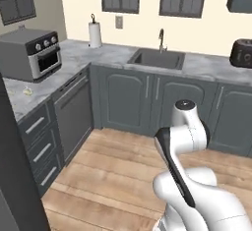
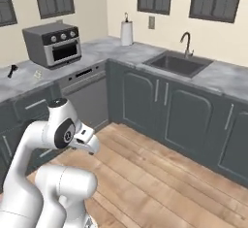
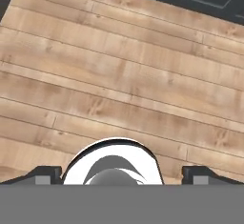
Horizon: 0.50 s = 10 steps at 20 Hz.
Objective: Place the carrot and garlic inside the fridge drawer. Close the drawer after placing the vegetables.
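My gripper (image 3: 122,175) hangs over the bare wooden floor (image 3: 119,75), its two dark fingertips (image 3: 47,174) far apart with nothing between them. In the right base view the white hand (image 2: 87,142) sits low on the folded arm and points down at the floor. A tiny pale cream lump, probably the garlic (image 1: 27,91), lies on the left counter (image 1: 19,100) in front of the toaster oven; the same lump, the garlic (image 2: 38,75), appears in the right base view. The carrot and the fridge drawer are out of view.
A grey toaster oven (image 1: 32,53) stands on the left counter. Farther along are a paper towel roll (image 1: 94,33) and a sink (image 1: 156,58). Below are a dishwasher (image 1: 74,112) and bar-handled cabinet drawers (image 1: 37,141). A tall dark panel (image 1: 15,176) stands at the near left.
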### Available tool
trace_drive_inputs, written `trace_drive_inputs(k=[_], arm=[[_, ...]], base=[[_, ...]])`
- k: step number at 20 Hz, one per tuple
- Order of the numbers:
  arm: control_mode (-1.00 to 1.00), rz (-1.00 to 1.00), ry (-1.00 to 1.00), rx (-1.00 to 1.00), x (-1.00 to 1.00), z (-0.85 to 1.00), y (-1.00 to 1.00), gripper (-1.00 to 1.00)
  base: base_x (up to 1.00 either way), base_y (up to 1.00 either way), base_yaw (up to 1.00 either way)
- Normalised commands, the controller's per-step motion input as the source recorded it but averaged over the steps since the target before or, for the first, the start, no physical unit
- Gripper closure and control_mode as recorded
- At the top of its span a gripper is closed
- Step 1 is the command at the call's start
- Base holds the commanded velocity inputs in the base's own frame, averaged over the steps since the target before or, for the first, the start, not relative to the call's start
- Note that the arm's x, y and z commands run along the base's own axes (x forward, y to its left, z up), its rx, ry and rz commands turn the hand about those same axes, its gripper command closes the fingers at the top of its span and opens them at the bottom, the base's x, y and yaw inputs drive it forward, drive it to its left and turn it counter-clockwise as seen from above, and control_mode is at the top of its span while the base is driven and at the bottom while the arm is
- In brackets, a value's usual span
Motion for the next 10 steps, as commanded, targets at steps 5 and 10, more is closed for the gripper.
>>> trace_drive_inputs(k=[5,10], arm=[[1.0,0.0,0.0,0.0,0.0,0.0,0.0,-1.0],[1.0,0.0,0.0,0.0,0.0,0.0,0.0,-1.0]], base=[[0.91,0.22,0.45],[0.82,0.27,0.43]])
